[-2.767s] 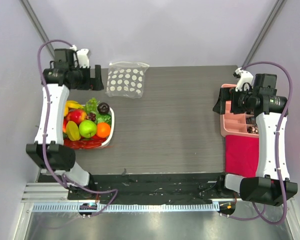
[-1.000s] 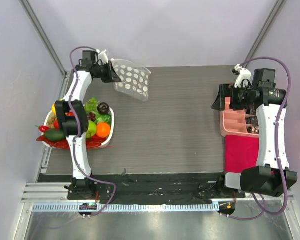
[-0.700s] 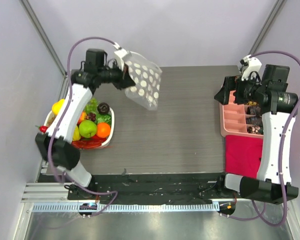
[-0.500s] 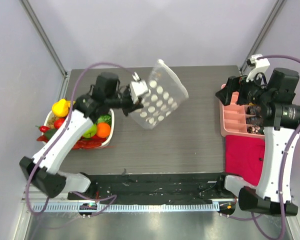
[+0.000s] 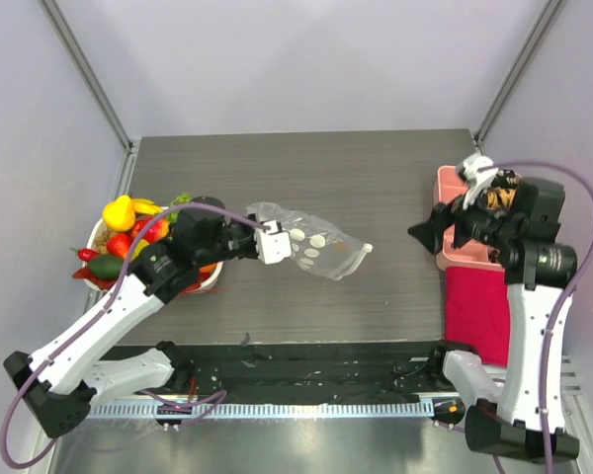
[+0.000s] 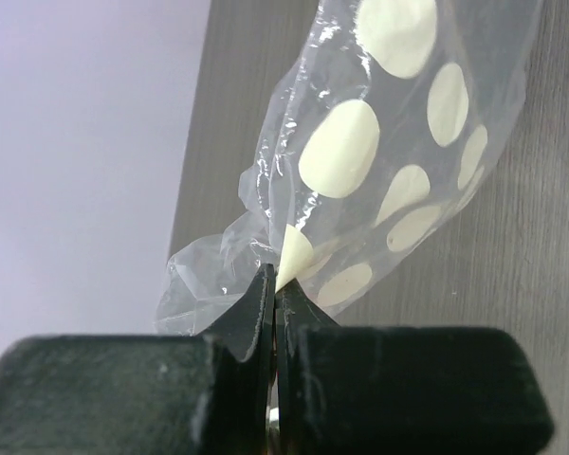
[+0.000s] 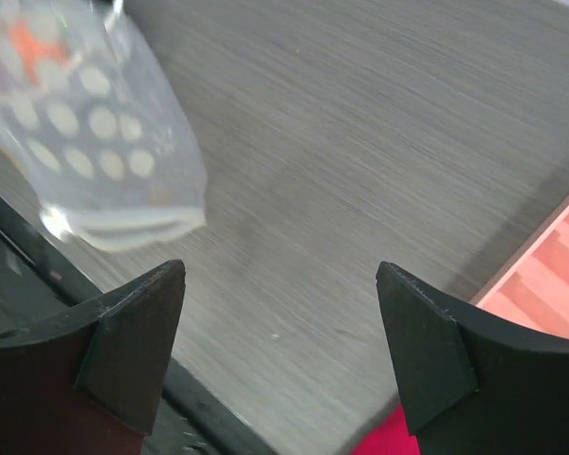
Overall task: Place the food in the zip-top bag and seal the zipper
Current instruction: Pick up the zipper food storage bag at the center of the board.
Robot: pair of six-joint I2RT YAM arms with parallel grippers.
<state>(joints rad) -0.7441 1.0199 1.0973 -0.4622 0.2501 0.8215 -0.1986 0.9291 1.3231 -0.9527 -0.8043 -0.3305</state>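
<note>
Two end effectors are at work, and only one carries anything. Our left end effector has its jaws pinched tight on a bunched corner of the zip-top bag. The bag trails away from the fingertips, out over the surface toward the other arm. We cannot tell whether its far part rests there or hangs just above. At the corner farthest from this end effector we see a small white tab, so we judge the zipper runs along that far edge; open or sealed, we cannot tell. We see nothing inside the bag. Back along the left arm, the food sits heaped in a white basket, apart from the bag.

Our right end effector is spread wide with nothing between its fingers, facing the bag's far edge across a stretch of surface. A pink tray and a red cloth lie just behind it.

We judge the task barely begun. The bag is in hand, no piece of food is loaded, and the mouth, every fruit and the seal all remain.
</note>
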